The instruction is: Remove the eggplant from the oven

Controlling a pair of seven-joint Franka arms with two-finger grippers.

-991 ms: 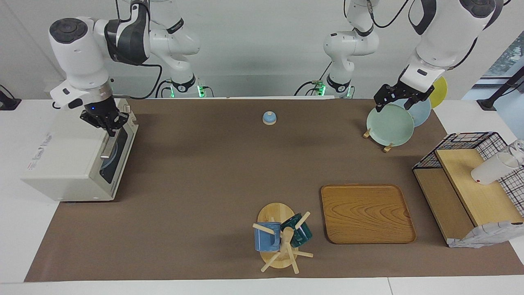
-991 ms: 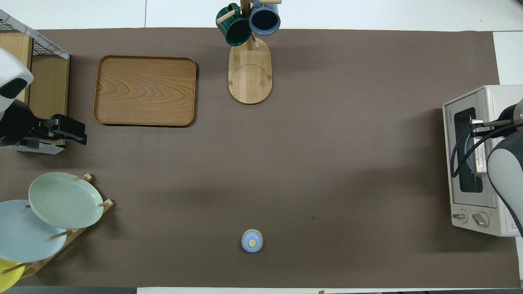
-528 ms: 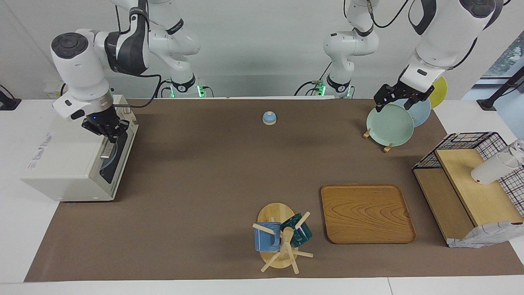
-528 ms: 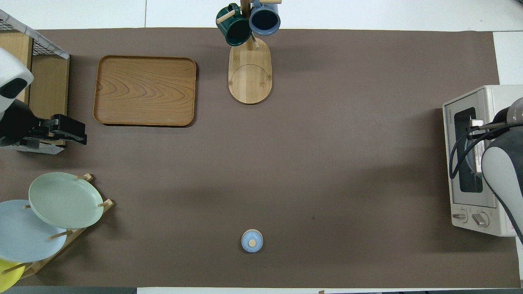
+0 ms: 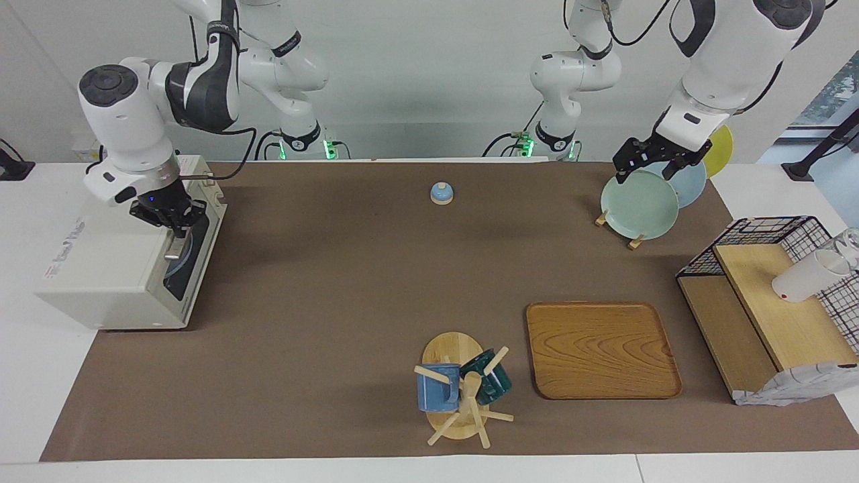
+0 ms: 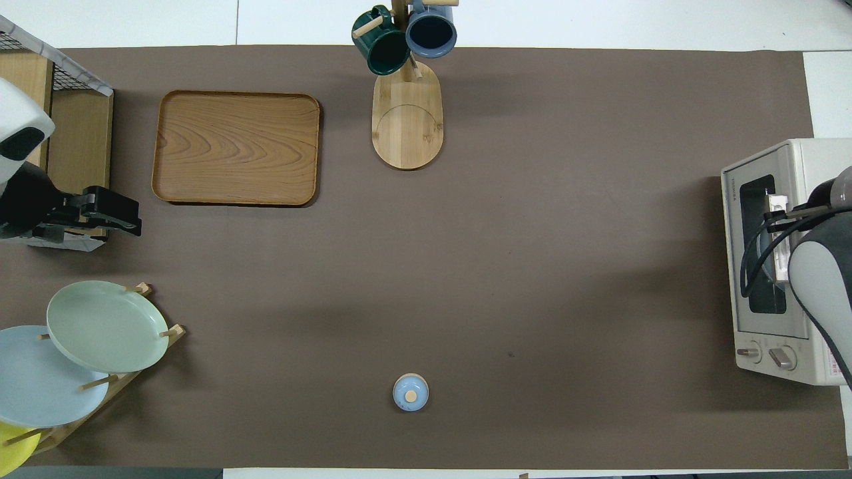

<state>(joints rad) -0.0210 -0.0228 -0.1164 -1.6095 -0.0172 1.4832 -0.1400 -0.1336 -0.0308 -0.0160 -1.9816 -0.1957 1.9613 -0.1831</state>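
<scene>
The off-white oven (image 5: pixel 100 268) stands at the right arm's end of the table, and it also shows in the overhead view (image 6: pixel 799 166). Its glass door (image 5: pixel 188 258) is closed. The eggplant is hidden, and no view shows it. My right gripper (image 5: pixel 174 225) points down at the top edge of the door, right at the metal bar handle (image 5: pixel 173 249). In the overhead view the right arm covers the gripper. My left gripper (image 5: pixel 654 166) is open and empty, waiting in the air over the plate rack.
A rack with green, blue and yellow plates (image 5: pixel 641 204) stands near the left arm. A small blue lid (image 5: pixel 441 193) lies mid-table near the robots. A wooden tray (image 5: pixel 600 349), a mug tree (image 5: pixel 463 396) and a wire shelf (image 5: pixel 772 302) lie farther out.
My right gripper has shifted slightly along the top of the oven door and lowered toward the handle. The door stays closed. The left arm has not moved.
</scene>
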